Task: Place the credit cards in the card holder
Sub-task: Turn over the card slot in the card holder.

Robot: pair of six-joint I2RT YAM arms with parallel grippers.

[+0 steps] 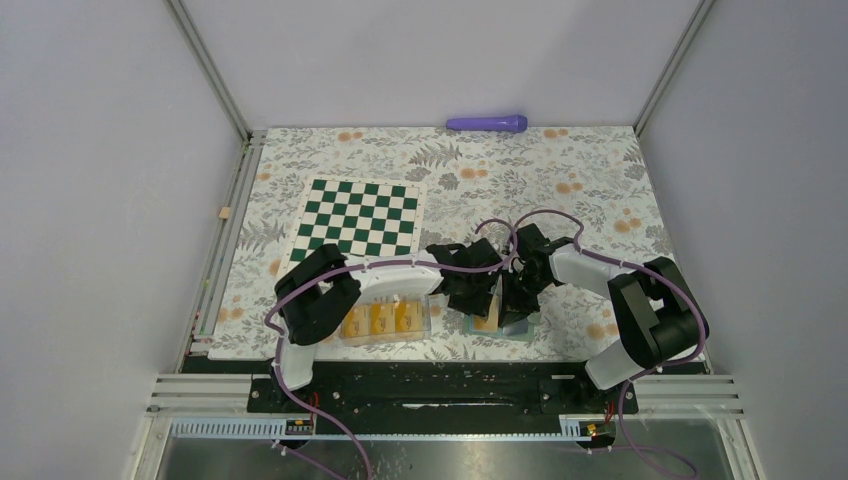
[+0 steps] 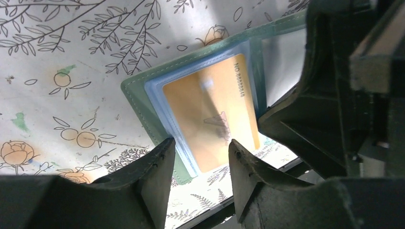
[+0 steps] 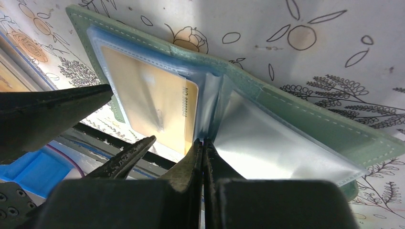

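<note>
The sage-green card holder (image 2: 143,95) lies open on the floral cloth, its light blue inside up. One orange-yellow credit card (image 2: 205,109) sits in its left clear sleeve; it also shows in the right wrist view (image 3: 143,100). My left gripper (image 2: 200,160) is open and empty just above the card's near edge. My right gripper (image 3: 204,143) is shut on a clear inner sleeve of the card holder (image 3: 296,114) and holds that sleeve up. In the top view both grippers (image 1: 478,295) (image 1: 515,295) meet over the holder (image 1: 525,333).
A clear plastic box (image 1: 385,320) with more orange cards stands left of the holder, under the left arm. A green-and-white chessboard (image 1: 360,217) lies behind it. A purple object (image 1: 487,123) lies at the far edge. The table's front edge is just below the holder.
</note>
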